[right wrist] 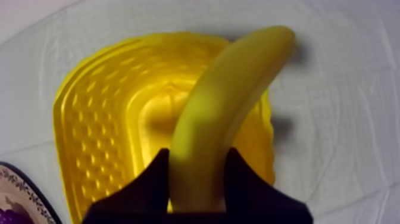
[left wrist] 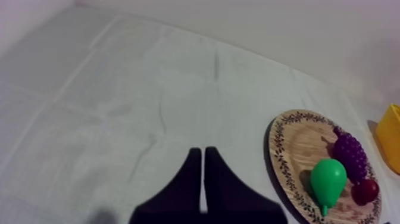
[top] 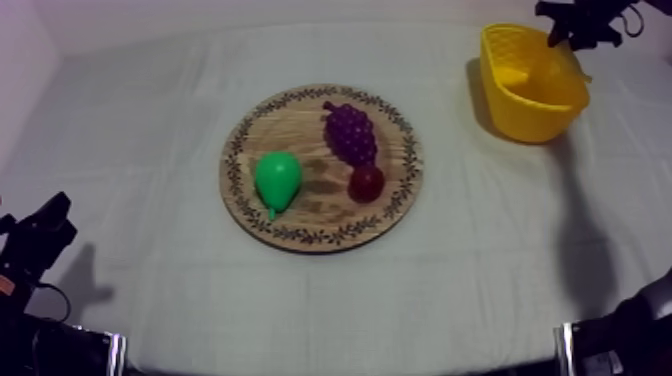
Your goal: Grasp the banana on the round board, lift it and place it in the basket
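My right gripper [top: 562, 36] hangs over the yellow basket [top: 500, 62] at the table's far right, shut on the banana [top: 545, 60]. In the right wrist view the black fingers [right wrist: 156, 179] clasp the banana [right wrist: 232, 101] at its near end, and the fruit's far end reaches across the basket [right wrist: 101, 119] below it. The round wooden board [top: 290, 120] lies mid-table. My left gripper [top: 50, 215] rests low at the left, away from the board, and its fingers [left wrist: 191, 179] lie together as a narrow wedge.
On the board lie a green pear [top: 277, 180], purple grapes [top: 350, 133] and a small red fruit [top: 366, 183]. The left wrist view shows the board [left wrist: 291, 143], the pear [left wrist: 327, 179] and the basket's edge [left wrist: 390, 134]. Bare cloth surrounds the board.
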`<action>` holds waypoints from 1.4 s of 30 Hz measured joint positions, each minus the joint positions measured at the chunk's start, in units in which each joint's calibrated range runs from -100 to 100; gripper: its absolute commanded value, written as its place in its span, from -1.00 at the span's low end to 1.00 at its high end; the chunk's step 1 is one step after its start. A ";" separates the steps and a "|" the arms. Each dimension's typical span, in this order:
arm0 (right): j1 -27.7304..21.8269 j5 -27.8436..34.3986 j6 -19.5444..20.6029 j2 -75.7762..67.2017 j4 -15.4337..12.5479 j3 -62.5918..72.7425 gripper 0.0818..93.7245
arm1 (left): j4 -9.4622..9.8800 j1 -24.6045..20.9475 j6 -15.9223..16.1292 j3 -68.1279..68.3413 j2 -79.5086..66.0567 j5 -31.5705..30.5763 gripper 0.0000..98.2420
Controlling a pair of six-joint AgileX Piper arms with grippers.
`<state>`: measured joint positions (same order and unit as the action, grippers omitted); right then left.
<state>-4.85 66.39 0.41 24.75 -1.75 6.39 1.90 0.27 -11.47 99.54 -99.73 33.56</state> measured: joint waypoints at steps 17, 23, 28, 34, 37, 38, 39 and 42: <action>2.87 -0.82 -0.41 1.60 0.42 -2.75 -0.58 | 0.00 0.00 -0.03 0.00 0.00 0.00 -1.00; 4.01 -2.07 0.20 1.18 1.37 -4.98 -0.17 | 0.00 0.00 -0.03 0.00 0.00 0.00 -1.00; 4.51 -3.42 0.78 -0.08 1.76 -7.41 0.21 | 0.00 0.00 -0.03 0.00 0.00 0.00 -1.00; 3.45 -3.27 -0.11 -3.59 0.60 -10.07 0.30 | 0.00 0.00 -0.03 0.00 0.00 0.00 -1.00; 2.70 -3.86 -0.64 -6.96 0.41 -13.02 0.27 | 0.00 0.00 -0.03 0.00 0.00 0.00 -1.00; 2.49 -4.28 -0.97 -8.39 0.29 -14.25 0.24 | 0.00 0.00 -0.01 0.00 0.00 0.00 -1.00; 2.28 -4.86 -1.35 -9.99 0.13 -15.61 0.22 | 0.00 0.00 -0.01 0.00 0.00 0.00 -1.00; 1.98 -5.21 -2.04 -15.30 -0.03 -19.60 0.13 | 0.00 0.00 -0.01 0.00 0.00 0.00 -1.00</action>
<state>-2.88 61.18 -1.62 9.45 -1.78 -13.21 1.90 0.27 -11.48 99.54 -99.73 33.56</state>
